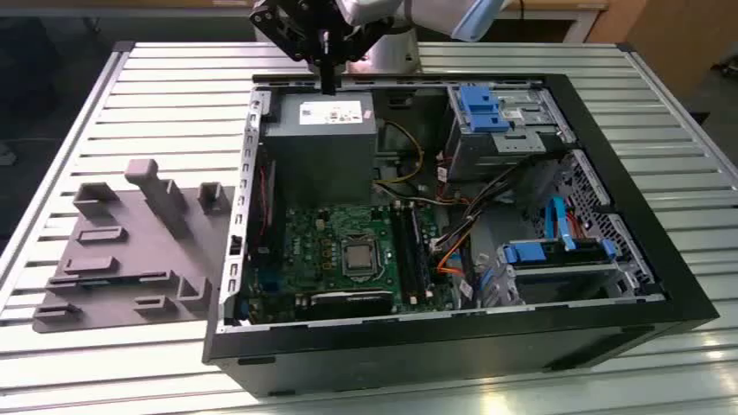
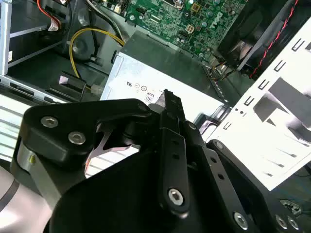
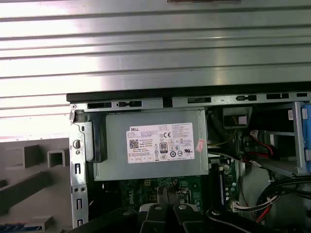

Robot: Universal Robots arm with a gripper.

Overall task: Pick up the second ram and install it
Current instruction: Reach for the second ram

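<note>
Black linkage gripper (image 2: pixel 167 95), jaws seemingly pressed together and empty, hangs above the grey metal power-supply box (image 1: pixel 317 143). Well aside of the jaws, the thin blue-green ram stick (image 3: pixel 22 227) seems to lie in the grey moulded plastic tray (image 1: pixel 69 298). Picking it wants jaws spread and squared across its thickness.

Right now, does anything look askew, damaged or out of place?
Nothing stands out: the open computer case sits square on the table, its power supply and motherboard look seated, and the grey tray lies flat beside it.

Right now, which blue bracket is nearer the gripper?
The blue bracket beside the power supply, at the gripper's end of the case; the other bracket lies toward the opposite end.
</note>
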